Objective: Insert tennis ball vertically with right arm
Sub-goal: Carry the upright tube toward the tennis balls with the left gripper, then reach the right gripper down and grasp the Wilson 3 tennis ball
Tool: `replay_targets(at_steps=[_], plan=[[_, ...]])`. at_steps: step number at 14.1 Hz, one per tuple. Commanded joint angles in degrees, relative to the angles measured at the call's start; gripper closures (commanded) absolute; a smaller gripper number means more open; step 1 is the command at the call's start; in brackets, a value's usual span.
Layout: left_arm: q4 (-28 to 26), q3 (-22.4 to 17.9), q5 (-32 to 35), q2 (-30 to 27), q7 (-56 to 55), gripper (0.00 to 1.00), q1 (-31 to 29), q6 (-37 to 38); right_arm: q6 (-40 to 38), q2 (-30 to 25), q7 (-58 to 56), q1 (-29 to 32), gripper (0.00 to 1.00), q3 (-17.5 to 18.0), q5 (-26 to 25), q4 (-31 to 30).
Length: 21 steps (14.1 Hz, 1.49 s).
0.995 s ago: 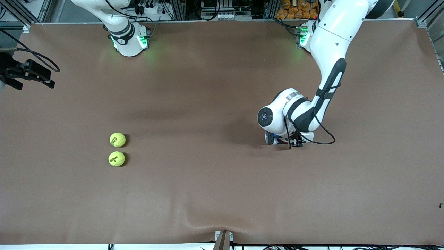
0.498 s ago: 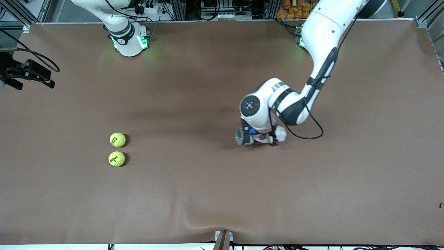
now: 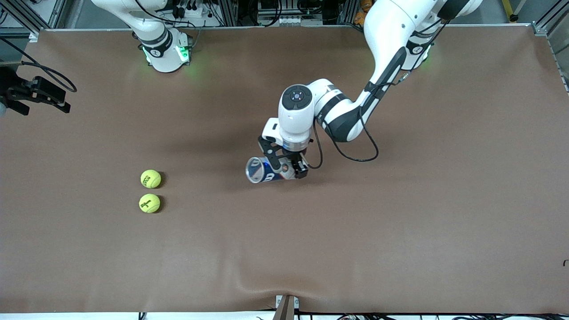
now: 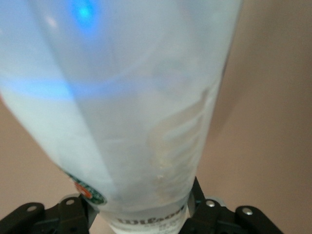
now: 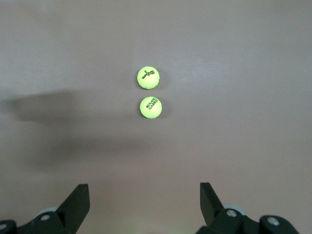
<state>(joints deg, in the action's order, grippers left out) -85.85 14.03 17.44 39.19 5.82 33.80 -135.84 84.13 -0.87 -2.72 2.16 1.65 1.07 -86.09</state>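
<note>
Over mid-table, left gripper (image 3: 284,166) clamps a tilted can (image 3: 265,170).

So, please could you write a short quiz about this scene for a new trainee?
1. True or false: the left gripper holds the clear ball tube.
2. How many tennis balls lie on the table? A one, B two, C three.
3. Fill in: the right gripper's fingers are ____.

Key: 1 true. 2 B: one ball and another ball nearer the front camera. 3 open.
</note>
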Motion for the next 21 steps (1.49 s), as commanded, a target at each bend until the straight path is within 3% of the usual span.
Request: replay_targets(at_steps=[1, 7, 10, 16, 21], plan=[[0.42, -0.41, -1.18, 2.20, -5.54, 0.27, 0.74, -10.81, 0.68, -0.19, -0.88, 0.74, 0.00, 0.29, 0.08, -0.40], [-0.45, -0.41, -3.03, 3.70, -6.43, 0.27, 1.35, -25.78, 1.82, 4.20, -0.88, 0.91, 0.00, 0.29, -2.30, 2.24], [-1.94, -0.49, -2.94, 5.72, -6.43, 0.28, 1.36, -33.67, 7.26, 7.27, -0.79, 1.44, 0.00, 0.29, -1.78, 2.15], [-7.66, -0.58, -2.94, 13.44, -6.26, 0.27, 0.92, -58.64, 17.54, 15.09, -0.18, 0.04, 0.00, 0.38, 0.07, 1.80], [-8.89, -0.84, -2.76, 14.86, -6.00, 0.26, 1.27, -60.51, 24.14, 23.44, -0.44, -0.31, 0.00, 0.38, -0.80, 1.54]])
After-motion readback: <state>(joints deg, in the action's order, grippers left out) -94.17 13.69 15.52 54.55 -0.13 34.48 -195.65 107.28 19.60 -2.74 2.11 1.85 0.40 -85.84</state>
